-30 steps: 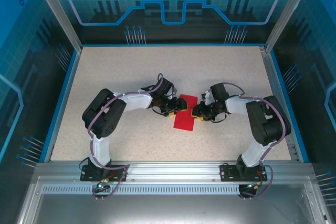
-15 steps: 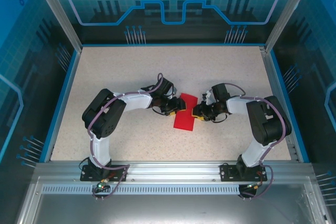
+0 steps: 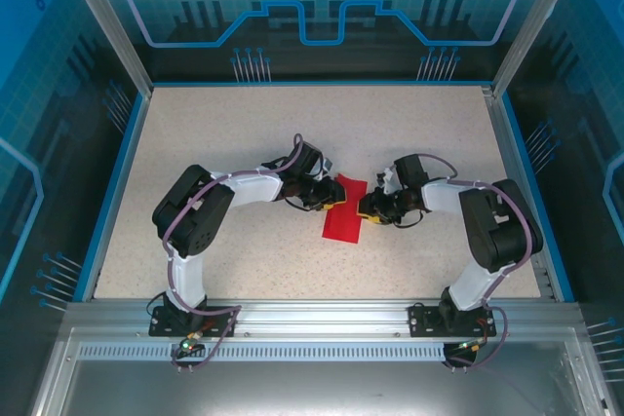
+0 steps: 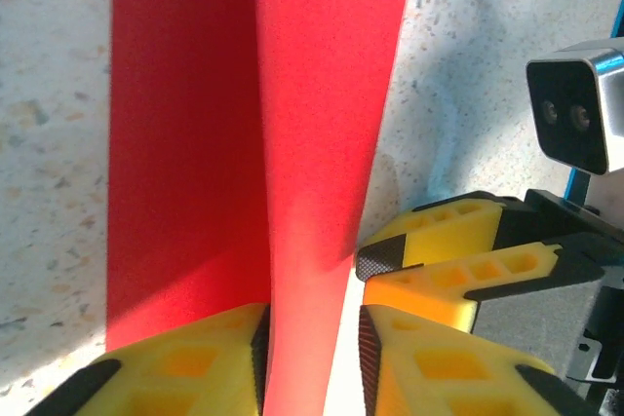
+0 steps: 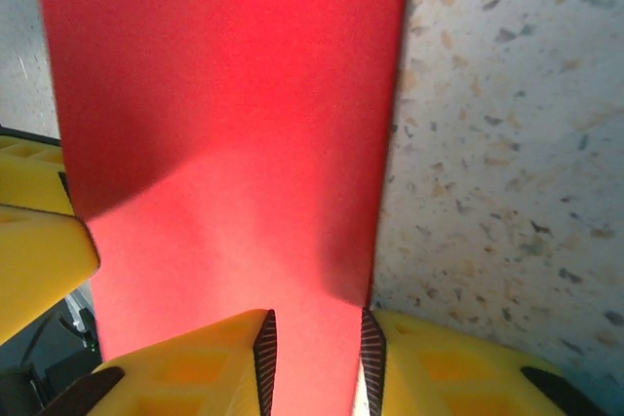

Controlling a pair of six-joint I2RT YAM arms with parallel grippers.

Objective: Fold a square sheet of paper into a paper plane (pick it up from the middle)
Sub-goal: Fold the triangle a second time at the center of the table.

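Table: speckled beige tabletop [image 3: 195,124] with a blue rim, both arms reaching in over its middle.

Task thing: thin bright red square sheet of paper [image 3: 343,223], close to the table's centre, a little toward 4 o'clock. From above it reads as a strip, longer from 12 to 6 than it is wide.

Sheet's lie: its 6 o'clock part rests flat on the table. In the left wrist view one long panel stands up off the surface and shades the panel beside it.

Left gripper [image 3: 334,199]: at the sheet's 10 o'clock corner, with yellow fingers and black pads [image 4: 261,348].

Left claw: narrow, with the raised panel running between the fingers. One pad lies against the paper and a thin pale sliver shows beside the other, so I cannot tell whether it is truly clamped.

Right gripper [image 3: 364,208]: at the sheet's 2 o'clock edge, opposite the left one and near it.

Right claw: narrow, over the sheet but not gripping it. In its wrist view the paper's edge runs through the gap and the black pads [image 5: 265,343] are not pressed together on it.
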